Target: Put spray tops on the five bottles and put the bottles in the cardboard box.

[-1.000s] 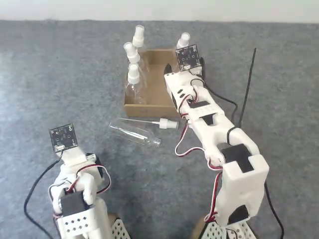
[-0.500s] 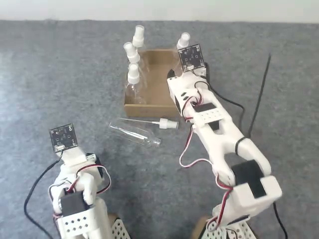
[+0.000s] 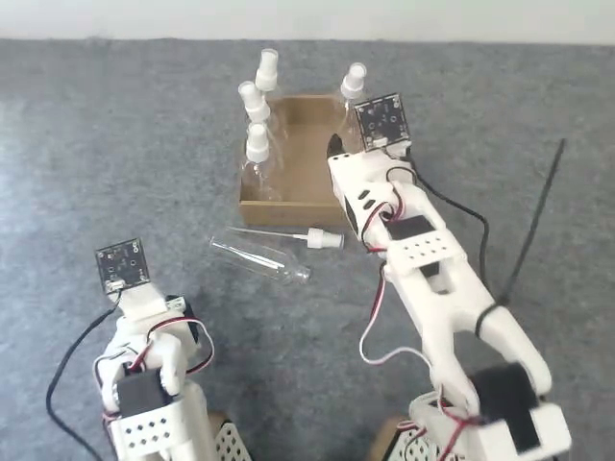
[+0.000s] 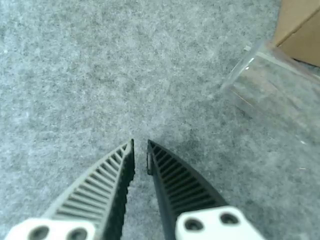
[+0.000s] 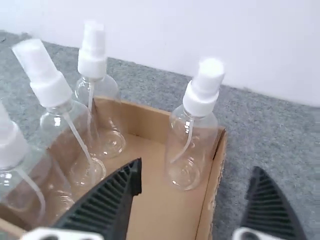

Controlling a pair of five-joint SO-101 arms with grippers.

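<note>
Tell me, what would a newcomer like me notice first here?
Four capped bottles stand in the cardboard box at the far middle of the grey carpet, with the right arm's open claw over it. On the near side of the box a fifth bottle lies on its side, its loose spray top beside it.

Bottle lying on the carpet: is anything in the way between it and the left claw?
No. Only bare carpet lies between the left claw and the lying bottle. Nothing visible blocks it.

Left claw nearly closed, arm folded, right claw spread wide, arm outstretched
</note>
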